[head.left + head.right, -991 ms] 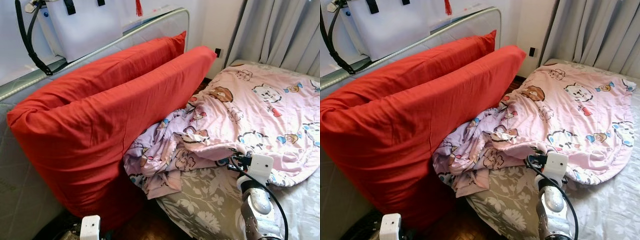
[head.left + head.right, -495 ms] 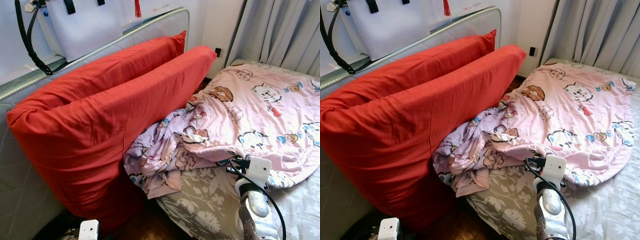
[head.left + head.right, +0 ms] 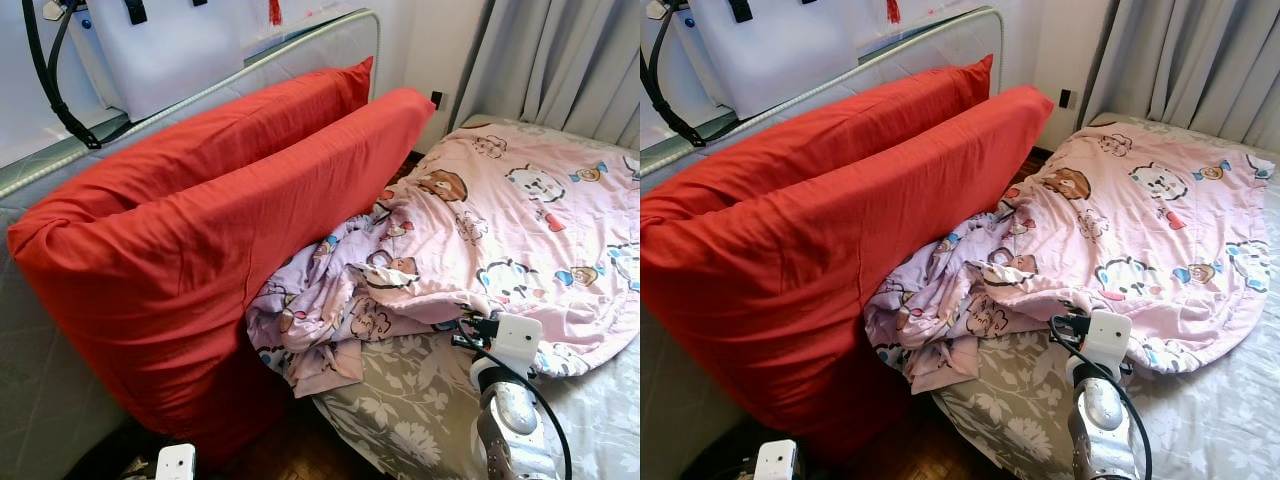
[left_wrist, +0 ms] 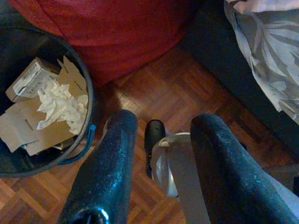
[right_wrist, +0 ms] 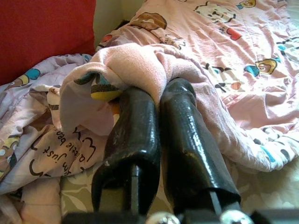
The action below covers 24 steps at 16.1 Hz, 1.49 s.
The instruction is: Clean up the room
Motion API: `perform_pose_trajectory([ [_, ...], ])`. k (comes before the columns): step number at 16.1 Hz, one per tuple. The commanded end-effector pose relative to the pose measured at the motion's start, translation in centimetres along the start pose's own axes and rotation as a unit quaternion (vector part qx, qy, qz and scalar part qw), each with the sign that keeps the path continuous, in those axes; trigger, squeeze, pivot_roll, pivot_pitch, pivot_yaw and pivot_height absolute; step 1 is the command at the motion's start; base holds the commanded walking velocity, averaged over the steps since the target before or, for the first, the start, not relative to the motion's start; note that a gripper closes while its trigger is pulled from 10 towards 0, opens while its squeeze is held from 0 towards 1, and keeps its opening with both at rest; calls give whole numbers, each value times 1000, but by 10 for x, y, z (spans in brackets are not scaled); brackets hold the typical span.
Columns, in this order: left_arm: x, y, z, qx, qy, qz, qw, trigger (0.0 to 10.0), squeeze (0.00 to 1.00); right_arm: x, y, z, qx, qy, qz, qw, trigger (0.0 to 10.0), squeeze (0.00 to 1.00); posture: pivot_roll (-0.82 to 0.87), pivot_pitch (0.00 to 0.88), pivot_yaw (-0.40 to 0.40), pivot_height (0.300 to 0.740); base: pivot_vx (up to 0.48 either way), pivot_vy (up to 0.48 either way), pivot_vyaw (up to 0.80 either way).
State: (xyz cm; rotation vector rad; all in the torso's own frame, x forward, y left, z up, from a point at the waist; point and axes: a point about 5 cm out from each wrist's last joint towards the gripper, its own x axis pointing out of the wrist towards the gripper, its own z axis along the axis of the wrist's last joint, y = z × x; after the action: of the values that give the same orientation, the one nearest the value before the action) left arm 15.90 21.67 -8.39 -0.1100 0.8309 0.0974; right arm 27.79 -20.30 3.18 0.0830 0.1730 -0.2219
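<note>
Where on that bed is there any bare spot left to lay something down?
Bare grey floral sheet shows along the near edge, bordered by the pink cartoon-print quilt and the wooden floor. The quilt lies fairly flat further back. It is crowded where the quilt bunches against the big red folded mattress, and where the right gripper pinches a fold.

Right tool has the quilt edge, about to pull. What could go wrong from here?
1. The right tool is shut on only a small fold of the quilt; it may slip out under load.
2. The quilt's bunched end lies against the red mattress; a pull might drag or topple it.
3. The left tool hangs open near the bin; stepping could knock it.
</note>
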Motion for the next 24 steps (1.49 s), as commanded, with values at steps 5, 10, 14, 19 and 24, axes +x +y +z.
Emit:
perform_pose_trajectory([
  [5,-3,7,-7,4,11,10,1000,10000,0,4,5,5,3,-9,3,1000,10000,0,63,19,12,740,-197,0,0],
  [10,-2,6,-4,-1,6,9,1000,10000,0,6,-2,9,4,-18,-20,1000,10000,0,65,31,14,740,-244,0,0],
  [14,-2,6,-4,-1,4,9,1000,10000,0,7,-24,15,-12,-29,-93,995,10000,0,72,43,15,740,-241,0,0],
  [19,-3,7,-5,0,3,7,1000,10000,0,7,-56,25,-16,-44,-171,984,10000,0,72,54,18,740,0,0,0],
  [24,-3,7,-4,-1,2,6,1000,10000,0,7,-41,22,-12,-44,-145,988,10000,0,72,55,22,740,0,0,0],
])
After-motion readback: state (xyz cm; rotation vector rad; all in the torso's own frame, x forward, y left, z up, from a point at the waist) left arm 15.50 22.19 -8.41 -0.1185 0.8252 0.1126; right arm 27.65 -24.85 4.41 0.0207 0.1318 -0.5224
